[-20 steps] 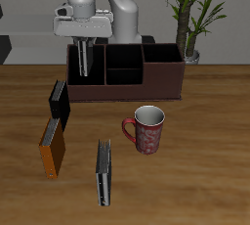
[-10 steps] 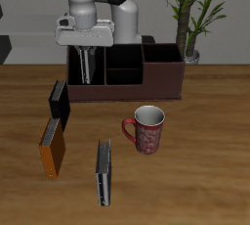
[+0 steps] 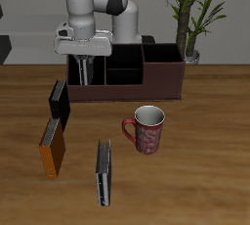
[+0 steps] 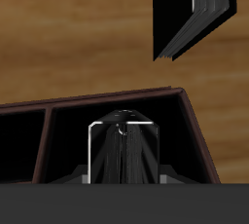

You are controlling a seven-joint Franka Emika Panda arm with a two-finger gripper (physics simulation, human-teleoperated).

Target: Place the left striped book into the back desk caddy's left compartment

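My gripper point(image 3: 86, 72) is shut on the left striped book point(image 4: 122, 153), a thin dark hardback with pale edges. It holds the book upright inside the left compartment point(image 4: 66, 140), the black-lined end section of the back desk caddy point(image 3: 161, 78), a long reddish-brown wooden box. The caddy's rim also shows in the wrist view point(image 4: 117, 99). The book's lower part is hidden behind the caddy's front wall in the exterior view. The look-alike striped book point(image 3: 103, 172) lies on the table near its front edge.
A plain black book point(image 3: 60, 102) stands beside the caddy's end and also shows in the wrist view point(image 4: 195, 14). An orange-brown book point(image 3: 53, 148) lies nearer the front edge. A red patterned mug point(image 3: 146, 128) stands before the caddy. A potted plant point(image 3: 190, 19) stands behind it.
My gripper has moved down over the caddy's end section, taking the held book deeper into the compartment. Nothing else has moved.
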